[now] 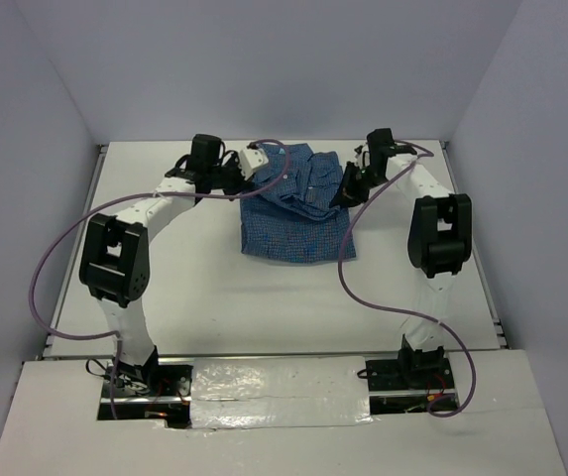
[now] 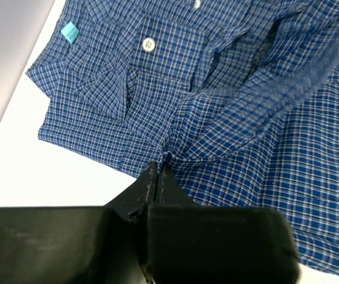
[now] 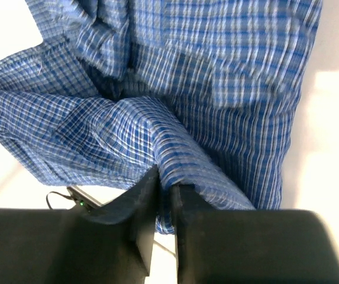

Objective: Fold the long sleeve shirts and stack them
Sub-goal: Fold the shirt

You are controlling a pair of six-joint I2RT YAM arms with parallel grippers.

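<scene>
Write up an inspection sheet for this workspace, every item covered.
Surface: white table; silvery tape strip between the arm bases.
Job's things: one blue checked shirt, rumpled, lying at far centre.
Clutter: nothing seen.
Grippers: left gripper shut, pinching a shirt fold; right gripper narrowly parted around a fold, grip cannot be told.
Cables: purple cables loop from both arms; the right one hangs beside the shirt's edge.
Surroundings: plain pale walls on three sides.
</scene>
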